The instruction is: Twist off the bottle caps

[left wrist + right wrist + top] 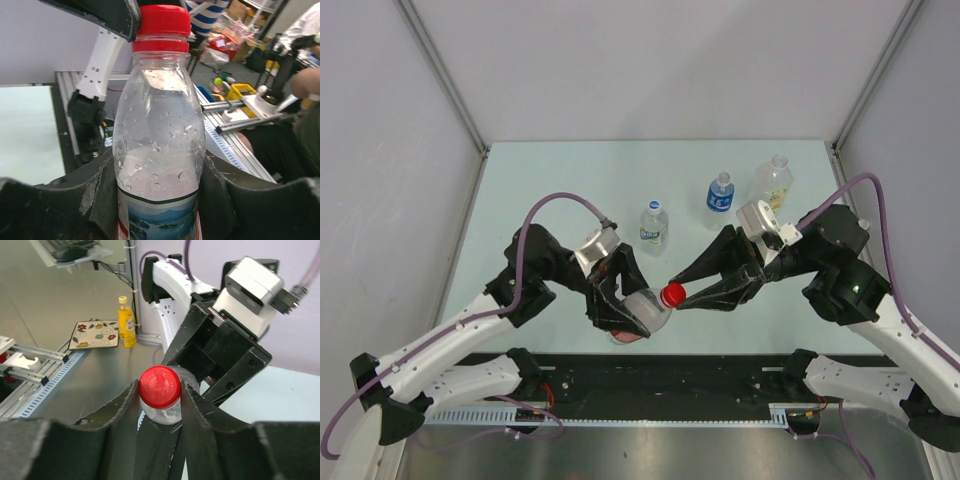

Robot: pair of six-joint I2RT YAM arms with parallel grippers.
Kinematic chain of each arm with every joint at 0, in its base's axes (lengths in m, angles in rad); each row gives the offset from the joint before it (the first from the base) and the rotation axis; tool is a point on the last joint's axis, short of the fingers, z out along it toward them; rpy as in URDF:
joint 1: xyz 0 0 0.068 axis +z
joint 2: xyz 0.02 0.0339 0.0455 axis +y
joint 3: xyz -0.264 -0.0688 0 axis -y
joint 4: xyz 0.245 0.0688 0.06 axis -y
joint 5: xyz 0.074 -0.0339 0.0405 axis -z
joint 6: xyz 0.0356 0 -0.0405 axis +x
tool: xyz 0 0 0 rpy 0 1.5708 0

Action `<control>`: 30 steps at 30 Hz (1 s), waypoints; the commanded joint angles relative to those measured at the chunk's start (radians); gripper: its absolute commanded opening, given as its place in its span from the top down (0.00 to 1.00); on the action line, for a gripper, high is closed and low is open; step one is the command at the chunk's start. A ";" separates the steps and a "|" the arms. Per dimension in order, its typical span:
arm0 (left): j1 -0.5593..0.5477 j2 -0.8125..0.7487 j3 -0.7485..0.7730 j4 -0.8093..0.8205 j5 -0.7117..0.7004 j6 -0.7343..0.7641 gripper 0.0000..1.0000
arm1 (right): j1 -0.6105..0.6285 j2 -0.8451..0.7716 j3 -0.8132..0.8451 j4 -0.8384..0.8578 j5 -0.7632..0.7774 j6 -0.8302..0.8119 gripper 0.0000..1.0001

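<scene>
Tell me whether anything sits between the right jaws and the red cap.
Nothing visible does. The right jaws sit against both sides of the red cap, and the left jaws clamp the bottle below it.

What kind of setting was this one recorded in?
Probably a robotics lab test cell: a pale table boxed in by white panels, with aluminium rails and cluttered storage bins beyond it in the left wrist view.

Clear plastic bottle (pixel 159 150), glossy red cap (pixel 162 25)
</scene>
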 commanded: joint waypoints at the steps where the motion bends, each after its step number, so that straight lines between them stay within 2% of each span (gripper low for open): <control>1: 0.015 -0.055 0.069 -0.018 -0.213 0.140 1.00 | -0.002 -0.007 -0.013 -0.131 0.068 0.056 0.53; 3: 0.015 -0.063 0.066 -0.029 -0.239 0.155 1.00 | -0.013 -0.022 -0.013 -0.125 0.094 0.065 0.43; 6: 0.015 -0.067 0.064 -0.050 -0.262 0.175 1.00 | -0.024 -0.042 -0.013 -0.111 0.140 0.090 0.35; 11: 0.015 -0.084 0.055 -0.081 -0.325 0.204 1.00 | -0.050 -0.065 -0.010 -0.095 0.217 0.125 0.27; 14: 0.015 -0.103 0.041 -0.107 -0.438 0.238 1.00 | -0.055 -0.094 -0.010 -0.095 0.362 0.151 0.26; 18: 0.013 -0.115 0.026 -0.168 -0.649 0.290 1.00 | -0.056 -0.126 -0.005 -0.088 0.603 0.195 0.26; 21: 0.004 -0.129 0.007 -0.200 -0.756 0.342 1.00 | -0.056 -0.152 -0.004 -0.080 0.767 0.249 0.26; 22: -0.019 -0.132 0.001 -0.213 -0.870 0.362 1.00 | -0.055 -0.159 -0.005 -0.079 0.804 0.264 0.26; 24: -0.052 -0.152 -0.013 -0.234 -0.984 0.434 1.00 | -0.055 -0.169 -0.004 -0.082 0.936 0.322 0.27; 25: -0.092 -0.158 -0.029 -0.234 -1.101 0.459 1.00 | -0.051 -0.171 -0.005 -0.091 0.977 0.342 0.28; 27: -0.126 -0.162 -0.045 -0.233 -1.202 0.514 1.00 | -0.044 -0.168 -0.005 -0.109 1.109 0.384 0.31; 30: -0.186 -0.161 -0.062 -0.233 -1.352 0.566 1.00 | -0.018 -0.144 -0.007 -0.141 1.192 0.424 0.32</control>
